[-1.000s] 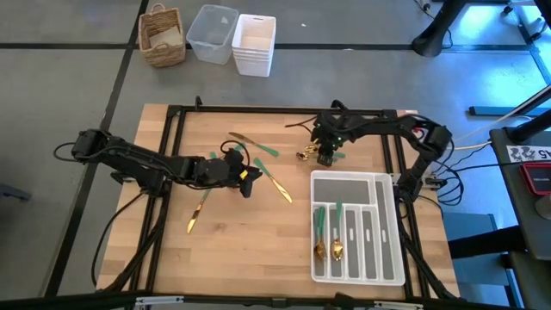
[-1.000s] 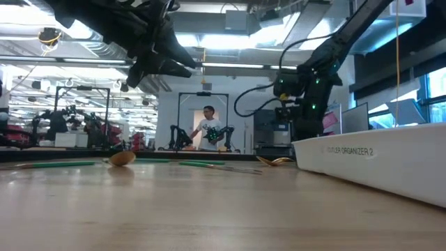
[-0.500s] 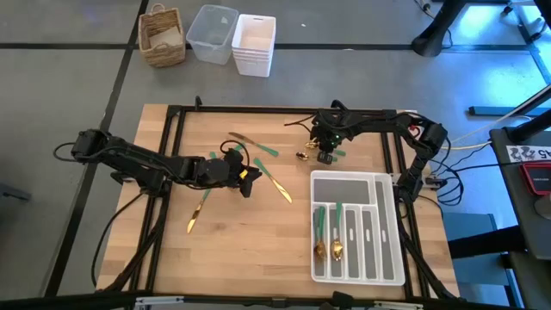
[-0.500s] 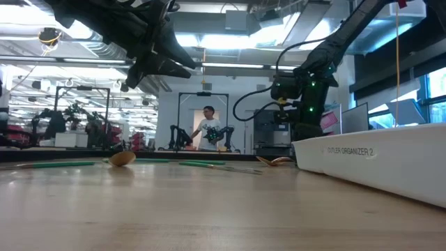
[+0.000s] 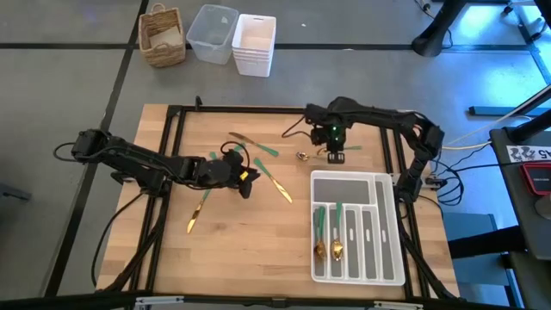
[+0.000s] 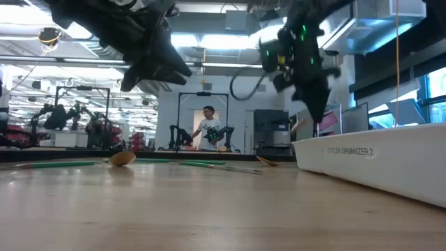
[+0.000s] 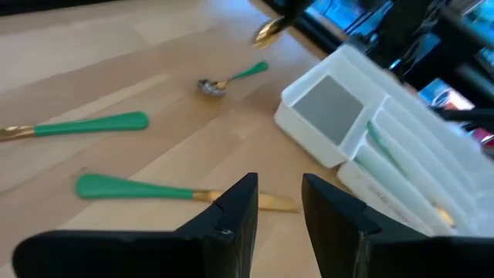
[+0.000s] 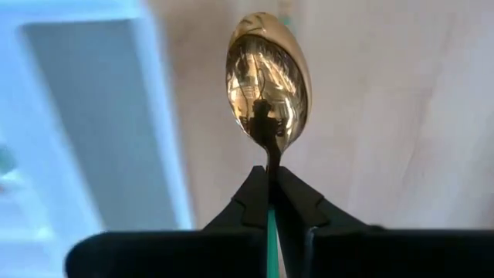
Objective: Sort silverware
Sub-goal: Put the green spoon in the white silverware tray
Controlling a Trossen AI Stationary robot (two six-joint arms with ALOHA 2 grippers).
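The right gripper (image 5: pixel 334 153) hangs above the table's far right part, just beyond the short end of the white cutlery tray (image 5: pixel 392 232); its fingers (image 8: pixel 255 197) are pinched tight on the neck of a gold-bowled spoon (image 8: pixel 268 81), whose green handle runs down between them; the bowl points away from the wrist, clear of the wood, with the tray's wide grey compartment off to one side. The left gripper (image 5: pixel 244 179) hangs well above the middle of the table, its jaws parted a little and holding nothing; a green-handled knife (image 7: pixel 166 190) lies on the wood just past its fingertips. Other silverware lies loose: a small spoon (image 5: pixel 303 156) near the right gripper, a piece (image 5: pixel 277 184) with its gold tip toward the tray, another (image 5: pixel 199 209) nearer the front left, two more (image 5: pixel 254 145) at the far middle; two green-handled spoons (image 5: pixel 328 234) already lie in the tray's narrow slots. The tray's side wall reads "CUTLERY ORGANIZER 2" (image 6: pixel 346 150), its first letters faint. A wicker basket (image 5: pixel 163 34) and plastic bins (image 5: pixel 232 38) stand on the floor beyond the table; a person (image 6: pixel 208 128) stands far back in the room.
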